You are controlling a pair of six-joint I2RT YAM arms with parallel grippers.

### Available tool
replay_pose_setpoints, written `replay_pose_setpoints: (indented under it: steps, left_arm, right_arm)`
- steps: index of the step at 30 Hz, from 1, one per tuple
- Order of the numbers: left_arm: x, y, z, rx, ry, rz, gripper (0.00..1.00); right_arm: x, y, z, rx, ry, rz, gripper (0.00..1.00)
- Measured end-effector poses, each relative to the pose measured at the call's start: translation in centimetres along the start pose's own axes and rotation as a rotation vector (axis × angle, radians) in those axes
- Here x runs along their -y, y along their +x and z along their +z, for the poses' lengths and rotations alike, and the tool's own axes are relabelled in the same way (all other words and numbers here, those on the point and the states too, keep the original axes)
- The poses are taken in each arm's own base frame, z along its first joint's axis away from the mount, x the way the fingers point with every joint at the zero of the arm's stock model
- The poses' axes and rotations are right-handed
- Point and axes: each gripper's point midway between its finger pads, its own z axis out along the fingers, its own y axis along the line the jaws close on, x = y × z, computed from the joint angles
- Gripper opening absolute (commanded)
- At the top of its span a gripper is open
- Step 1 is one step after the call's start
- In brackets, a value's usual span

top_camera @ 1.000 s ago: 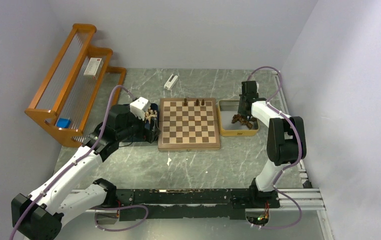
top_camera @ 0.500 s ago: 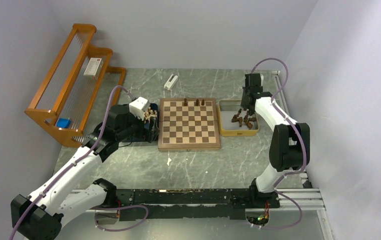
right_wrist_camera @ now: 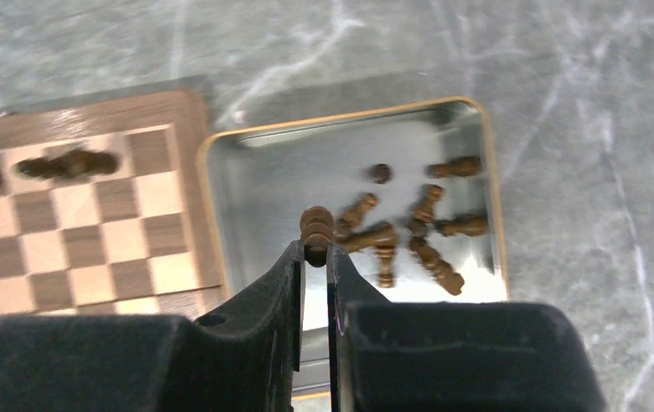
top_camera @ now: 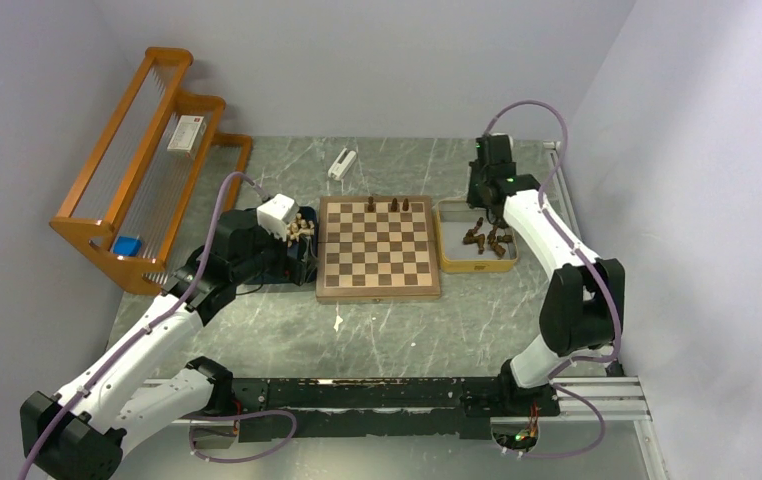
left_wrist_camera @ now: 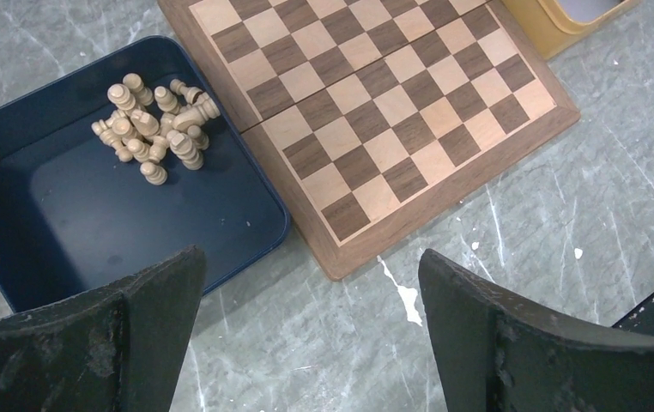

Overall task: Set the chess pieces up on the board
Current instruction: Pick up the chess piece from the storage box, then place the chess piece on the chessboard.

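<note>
Right wrist view: we see the right end effector pinching one dark chess piece, whose top pokes out past the fingertips, over the yellow tray. On that tray's silver floor lie the loose dark pieces. We count about eight, most on their sides and several touching in a cluster, with one apart nearer the far wall. The board sits just beside the tray's left wall.

In the top view we count three standing pieces on the board's far row, all dark. The board rests on the desk between two trays.

In the left wrist view the blue tray holds a heap of pale pieces bunched against the side next to the board. They overlap too much for an exact count; we make it a dozen or more. The left end effector hangs over the tray's edge and the desk beside it, fingers spread wide, holding nothing.
</note>
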Motion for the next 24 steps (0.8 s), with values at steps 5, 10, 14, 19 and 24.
replay_pose_setpoints:
  steps: [5, 10, 14, 19, 24]
  left_arm:
    - [-0.3, 0.1, -0.2, -0.004, -0.018, 0.005, 0.98]
    - [-0.8, -0.3, -0.7, 0.018, -0.046, 0.008, 0.98]
    - [-1.0, -0.6, -1.0, 0.035, -0.063, 0.009, 0.98]
    - [-1.2, -0.7, -1.1, 0.039, -0.073, 0.009, 0.98]
    - [-1.6, -0.6, -1.2, 0.033, -0.095, 0.008, 0.98]
  right_arm:
    - [-6.9, -0.5, -2.5, 0.028, -0.126, -0.082, 0.06]
    - [-14.7, -0.8, -5.3, 0.061, -0.269, -0.163, 0.06]
    - [-20.8, 0.2, -5.7, 0.042, -0.347, -0.234, 0.06]
    - [-26.1, 2.6, -3.7, -0.027, -0.371, -0.321, 0.07]
    - [-28.5, 4.5, -1.7, -0.082, -0.353, -0.382, 0.08]
